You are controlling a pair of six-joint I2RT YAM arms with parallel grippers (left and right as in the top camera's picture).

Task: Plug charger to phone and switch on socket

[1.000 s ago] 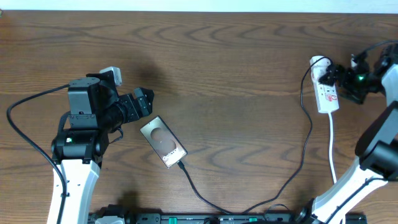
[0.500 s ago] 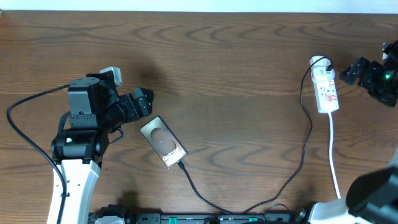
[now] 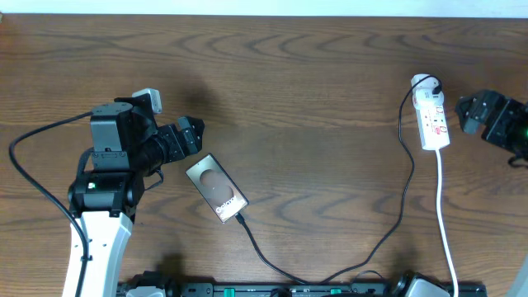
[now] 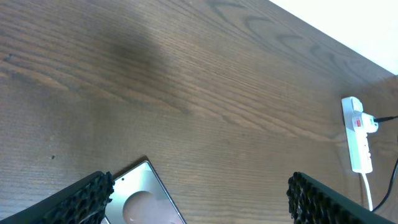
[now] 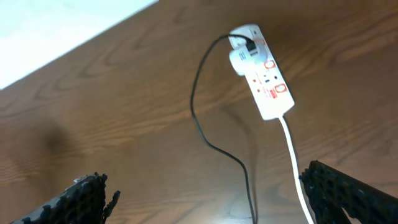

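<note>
The silver-grey phone (image 3: 216,187) lies on the table, its top corner also in the left wrist view (image 4: 144,198). The thin black charger cable (image 3: 406,177) runs from the phone's lower end, where its tip sits, round to the white socket strip (image 3: 432,120), seen also in the right wrist view (image 5: 264,81) and the left wrist view (image 4: 357,134). My left gripper (image 3: 190,135) is open and empty, just up-left of the phone. My right gripper (image 3: 472,111) is open and empty, a short way right of the strip, not touching it.
The strip's white cord (image 3: 444,214) runs down to the front edge. The left arm's thick black cable (image 3: 29,177) loops at the far left. A white wall edges the table's far side (image 5: 56,31).
My right gripper has pulled away from the socket strip to the right, and its arm has swung out of the lower right of the overhead view. The left arm, phone and cable have not moved.
</note>
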